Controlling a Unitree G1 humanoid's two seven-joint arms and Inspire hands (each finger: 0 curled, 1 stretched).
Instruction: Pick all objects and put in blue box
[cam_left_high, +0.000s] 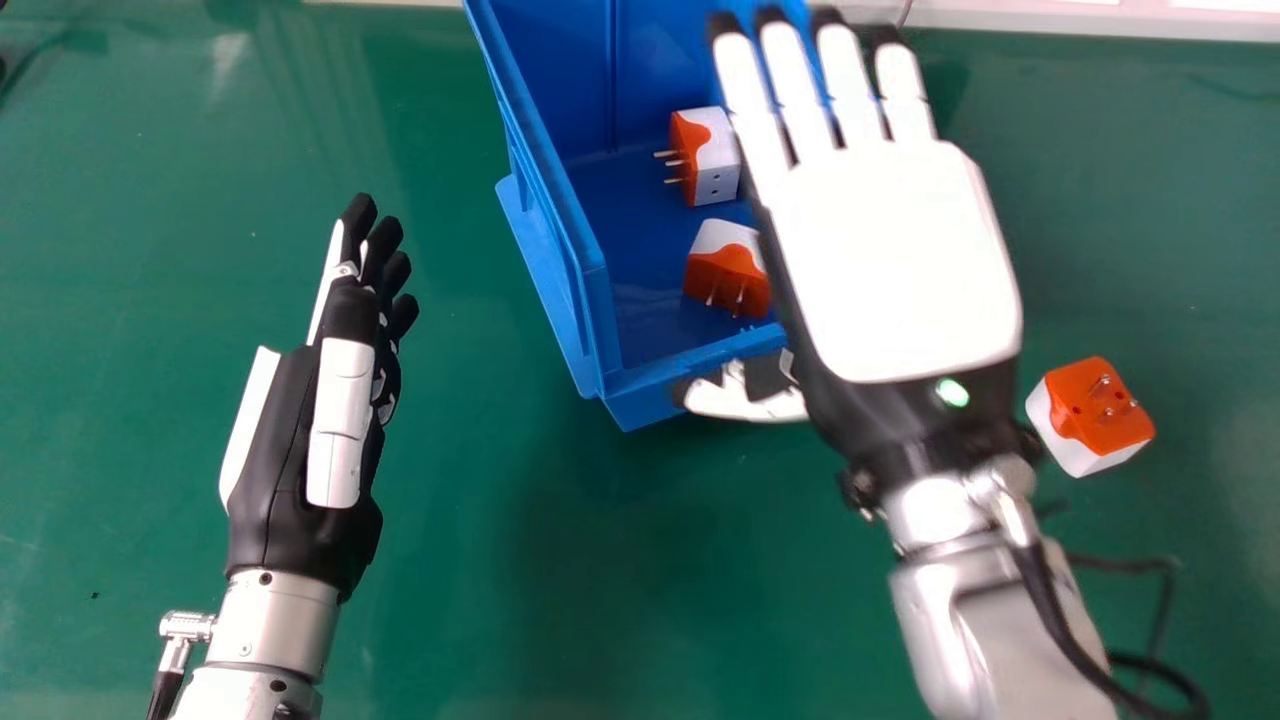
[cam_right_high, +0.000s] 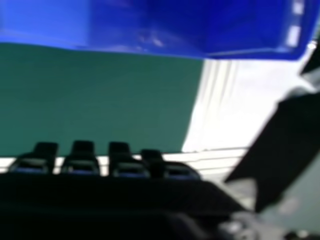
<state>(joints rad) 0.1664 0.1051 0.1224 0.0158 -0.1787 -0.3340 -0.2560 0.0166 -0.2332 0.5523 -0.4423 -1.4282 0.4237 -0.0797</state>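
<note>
On a green table (cam_left_high: 470, 600), a blue box (cam_left_high: 560, 60) fills the upper center of the frame, partly behind the robot's right hand (cam_left_high: 895, 260), fingers straight; the left hand (cam_left_high: 285, 440), fingers extended, is at left. One orange-and-white adapter (cam_left_high: 715, 165) and a second adapter (cam_left_high: 728, 265) lie inside, left of the right hand; a third adapter (cam_left_high: 1090, 415) lies right of its wrist, well apart from its fingers.

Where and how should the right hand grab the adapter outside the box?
I'd come from above and pinch the adapter across its white lower body, thumb and fingers on opposite sides. Its orange face is up with pins sticking out, so pressing down on top would probably grip poorly.
</note>
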